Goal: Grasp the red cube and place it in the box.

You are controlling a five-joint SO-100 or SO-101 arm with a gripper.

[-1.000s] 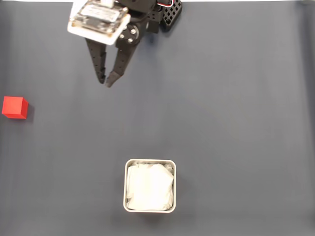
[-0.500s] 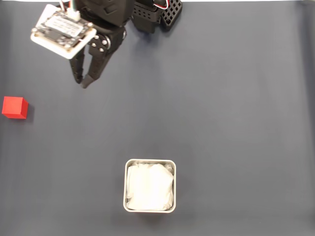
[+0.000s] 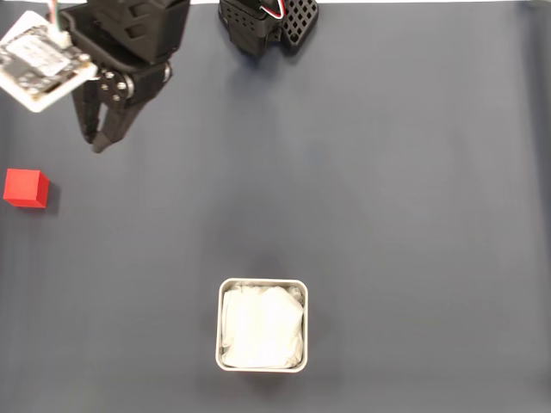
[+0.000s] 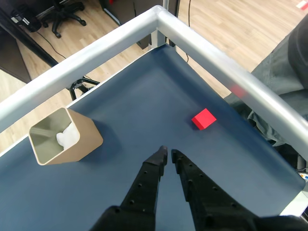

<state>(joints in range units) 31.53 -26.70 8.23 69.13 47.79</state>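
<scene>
The red cube [image 3: 24,188] sits on the dark mat at the far left edge of the fixed view; in the wrist view the red cube [image 4: 204,119] lies ahead and to the right of my fingertips. My gripper [image 3: 93,143] hovers at the upper left, above and to the right of the cube, apart from it. Its black fingers [image 4: 153,179] are nearly together with nothing between them, so the gripper [image 4: 168,153] is shut. The box [image 3: 262,282], beige with white paper inside, stands at the bottom centre; its wall [image 4: 83,140] appears at the left of the wrist view.
The arm's black base [image 3: 269,22] stands at the top edge of the mat. A silver rail [image 4: 226,67] frames the table's corner just beyond the cube. Grey clothing of a person [image 4: 284,72] shows past the rail at the right.
My arm has swung to the left across the top of the mat, bringing the gripper closer to the cube's side. Cube and box have not moved.
</scene>
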